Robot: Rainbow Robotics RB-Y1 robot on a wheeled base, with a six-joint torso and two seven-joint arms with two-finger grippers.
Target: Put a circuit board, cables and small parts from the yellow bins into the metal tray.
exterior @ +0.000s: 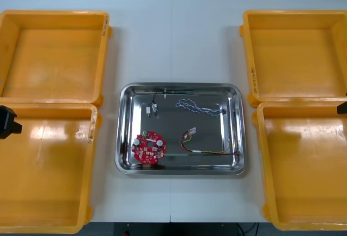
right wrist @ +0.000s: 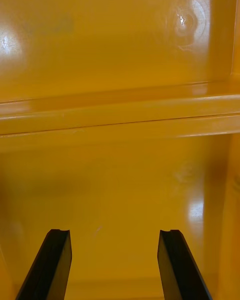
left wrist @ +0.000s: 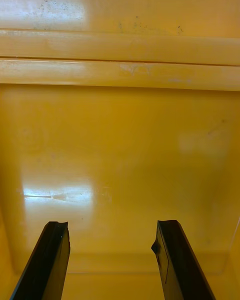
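Left gripper (left wrist: 112, 224): held at the bench's left edge over the near left bin (exterior: 92, 138); its fingers (left wrist: 52, 250) are spread wide and nothing is gripped
Right gripper (right wrist: 115, 231): held at the right edge over the near right bin (exterior: 261, 138); its fingers (right wrist: 55, 260) are likewise wide apart and bare
Tray (exterior: 123, 163): set mid-bench (exterior: 173, 46) between the bins
Board (exterior: 149, 147): laid in the tray's near left corner
Cables: the red and yellow cable (exterior: 203, 145) is laid right of the board, the blue and white cable (exterior: 198, 107) beyond it
Small metal part (exterior: 152, 107): laid toward the tray's far left
Bins: all four are seen bare inside, so nothing has been placed in them yet
Risk: a further reach into a bare bin would close the fingers on nothing or scrape the floor; the loose pieces could be slid about if the tray were knocked by a passing arm
Hard to tell: both arms are cut off at the front view's sides; a thin dark line by the tray's far wall cannot be told as a black cable or a reflection
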